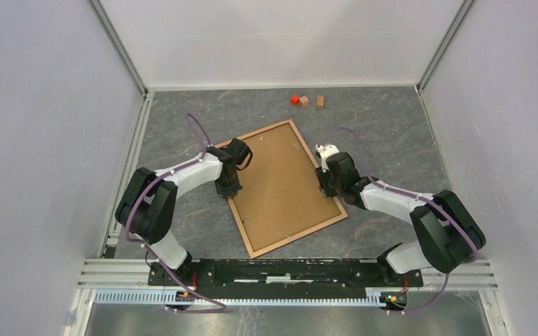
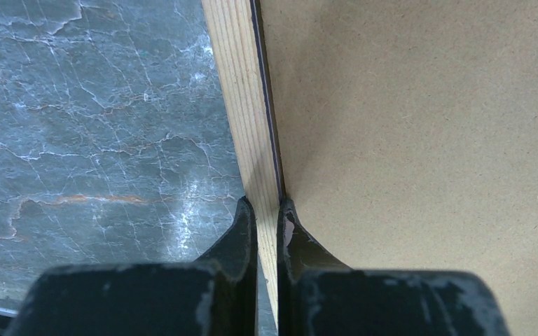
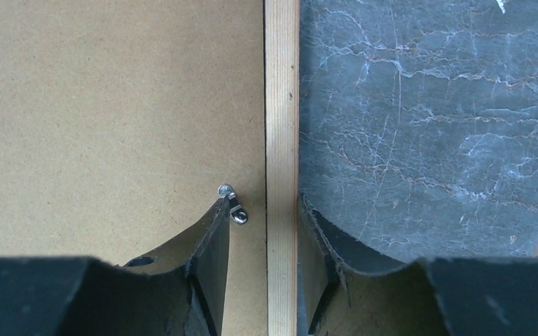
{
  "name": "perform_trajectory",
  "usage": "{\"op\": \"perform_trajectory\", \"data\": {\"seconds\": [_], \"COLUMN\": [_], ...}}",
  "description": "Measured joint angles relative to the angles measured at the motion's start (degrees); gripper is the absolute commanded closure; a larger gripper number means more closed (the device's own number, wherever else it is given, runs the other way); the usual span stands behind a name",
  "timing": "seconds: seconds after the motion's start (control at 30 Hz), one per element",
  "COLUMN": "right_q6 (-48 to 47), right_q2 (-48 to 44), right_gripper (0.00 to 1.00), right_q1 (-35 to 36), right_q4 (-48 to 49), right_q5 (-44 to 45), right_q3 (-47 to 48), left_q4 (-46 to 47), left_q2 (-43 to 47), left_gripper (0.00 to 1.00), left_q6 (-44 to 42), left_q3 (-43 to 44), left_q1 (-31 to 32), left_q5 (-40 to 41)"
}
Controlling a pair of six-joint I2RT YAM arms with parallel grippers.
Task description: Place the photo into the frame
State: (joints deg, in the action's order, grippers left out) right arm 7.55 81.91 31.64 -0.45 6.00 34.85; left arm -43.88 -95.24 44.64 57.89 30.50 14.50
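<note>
Leftmost, the left fingers (image 2: 242,234) pinched the frame (image 1: 299,236) by its pale, grainy wood rail, closed tight on it. Inside the thin rectangular frame, flat on the veined grey surface (image 1: 182,126), sat a matte brown backing board (image 1: 280,182). The right fingers (image 3: 214,245) straddled the opposite rail, parted wider, beside a small metal clip (image 3: 232,203).

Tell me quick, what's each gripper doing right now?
Left gripper: closed on the frame rail.
Right gripper: open, straddling the frame's opposite rail.
</note>
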Motion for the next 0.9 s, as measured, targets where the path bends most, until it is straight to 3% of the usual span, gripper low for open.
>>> {"op": "perform_trajectory", "data": {"seconds": [0.1,0.27,0.6,0.8,0.9], "right_q6": [2.54,9.44,24.74,24.74,22.64], "right_q2": [0.72,2.34,8.22,8.87,8.92], "right_gripper": [0.81,1.0,1.0,0.83,0.66], "right_q1": [0.33,0.68,5.55,7.63,7.69], "right_q4": [-1.29,-3.43,-11.58,-13.53,-13.68], "right_q5": [1.7,5.31,19.71,22.75,22.29], "right_q3": [1.09,3.06,10.34,11.3,11.47], "left_q4": [0.44,1.42,2.84,2.84,2.84], "left_q2": [0.28,1.07,2.19,2.19,2.19], "left_gripper": [0.98,0.98,0.98,0.98,0.98], "left_q6": [0.0,0.0,0.31,0.59,0.59], "left_q3": [-0.42,-1.33,-2.64,-2.67,-2.67], "left_q1": [0.0,0.0,0.0,-0.02,-0.02], "left_q5": [-0.02,-0.04,0.0,0.07,0.09]}}
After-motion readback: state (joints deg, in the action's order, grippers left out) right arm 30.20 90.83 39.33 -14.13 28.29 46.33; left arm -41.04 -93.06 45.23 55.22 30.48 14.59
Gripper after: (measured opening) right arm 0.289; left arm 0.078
